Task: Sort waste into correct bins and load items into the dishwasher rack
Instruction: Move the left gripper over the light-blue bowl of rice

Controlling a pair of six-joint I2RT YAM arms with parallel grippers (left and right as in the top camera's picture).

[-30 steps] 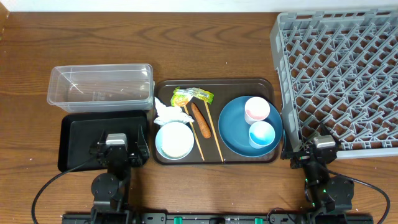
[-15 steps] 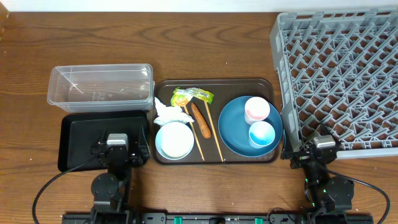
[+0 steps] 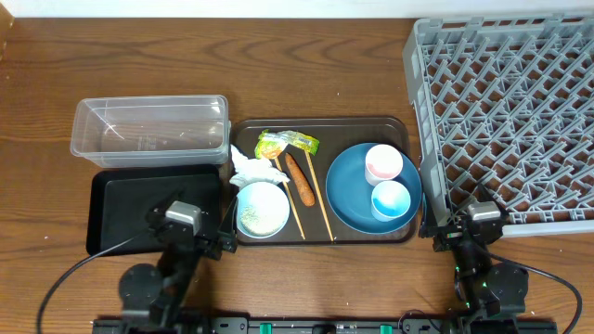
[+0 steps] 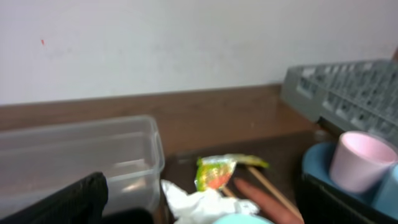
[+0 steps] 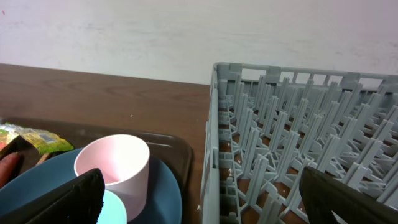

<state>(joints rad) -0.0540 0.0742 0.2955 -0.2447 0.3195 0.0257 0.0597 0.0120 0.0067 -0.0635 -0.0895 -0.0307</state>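
Observation:
The brown serving tray [image 3: 320, 125] holds the crumpled white napkin [image 3: 252, 167], yellow-green wrapper [image 3: 283, 143], orange sausage piece [image 3: 299, 178], pale blue bowl [image 3: 262, 209], two chopsticks [image 3: 320, 199] and the blue plate [image 3: 348, 199]. The pink cup [image 3: 382, 164] and light blue cup [image 3: 391, 199] stand on the plate. My left gripper [image 3: 209, 232] is open and empty, raised by the bowl's left side; its view shows the napkin [image 4: 199, 202] and wrapper [image 4: 216, 171] ahead. My right gripper [image 3: 469, 215] is open and empty by the grey rack [image 3: 506, 102]. Rice grains can be made out in the bowl.
The clear tub [image 3: 148, 130] stands left of the serving tray, with the black tray [image 3: 130, 199] in front of it. The rack's near wall [image 5: 214, 162] rises just right of the plate [image 5: 165, 193] and pink cup [image 5: 115, 165].
My left arm has swung right, from over the black tray toward the bowl and the serving tray's left edge. The right arm has not moved.

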